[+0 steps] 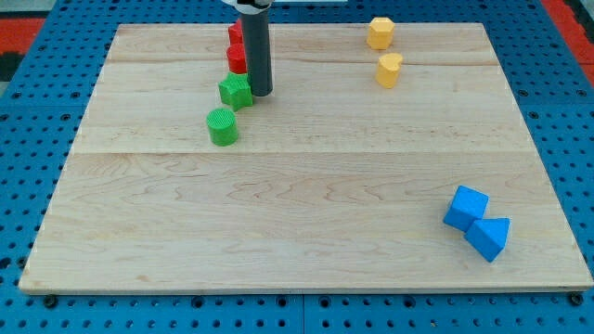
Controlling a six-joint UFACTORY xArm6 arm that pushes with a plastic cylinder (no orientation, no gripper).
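Note:
My tip (259,93) rests on the wooden board (306,232) near the view's top, left of centre. It stands right beside a green angular block (236,91), touching or almost touching that block's right side. A green cylinder (222,126) lies just below and left of that block. Two red blocks (237,57) sit close behind the rod on its left, one above the other (235,34), partly hidden by it, so their shapes are unclear.
Two yellow blocks lie at the top right, one (380,32) above the other (389,69). A blue cube (465,207) and a blue wedge-like block (489,237) touch each other at the bottom right. Blue pegboard (37,111) surrounds the board.

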